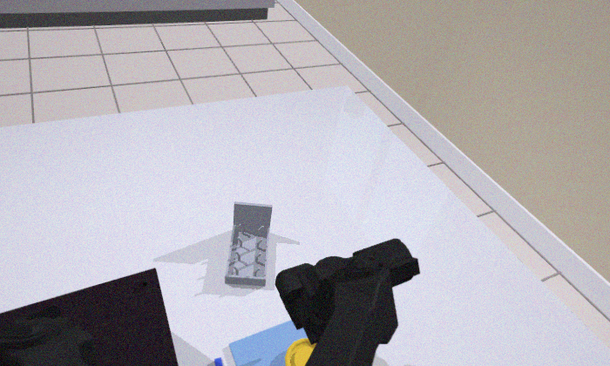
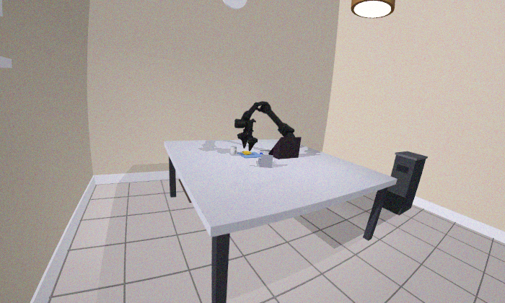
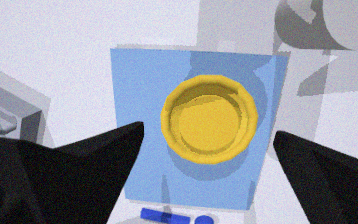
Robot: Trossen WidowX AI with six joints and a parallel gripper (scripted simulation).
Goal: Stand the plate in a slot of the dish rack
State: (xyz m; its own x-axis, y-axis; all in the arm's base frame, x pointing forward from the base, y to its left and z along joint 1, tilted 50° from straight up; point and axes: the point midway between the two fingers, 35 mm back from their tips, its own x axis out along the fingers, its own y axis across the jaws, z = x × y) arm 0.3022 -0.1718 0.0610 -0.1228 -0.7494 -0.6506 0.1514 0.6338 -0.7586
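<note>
The yellow round plate (image 1: 299, 353) (image 2: 246, 152) (image 3: 210, 122) lies flat, its raised rim up, on a light blue board (image 1: 257, 341) (image 3: 135, 90). My gripper (image 2: 247, 148) (image 3: 208, 133) is open and empty above the plate. In the wrist view the plate shows between the two fingertips, a little nearer the left one. In the top view the arm hides part of the plate, and the fingertips cannot be made out. The small grey dish rack (image 1: 245, 281) (image 2: 265, 161) (image 3: 31, 125) stands on the table beside the board, with a tall end wall and wire rails inside.
A whitish cup-like thing (image 2: 233, 150) stands beyond the board. A small blue object (image 1: 219, 362) (image 3: 165, 216) lies by the board's near edge in the wrist view. The dark block (image 1: 116, 308) (image 2: 286, 148) under the arm's base stands near the rack.
</note>
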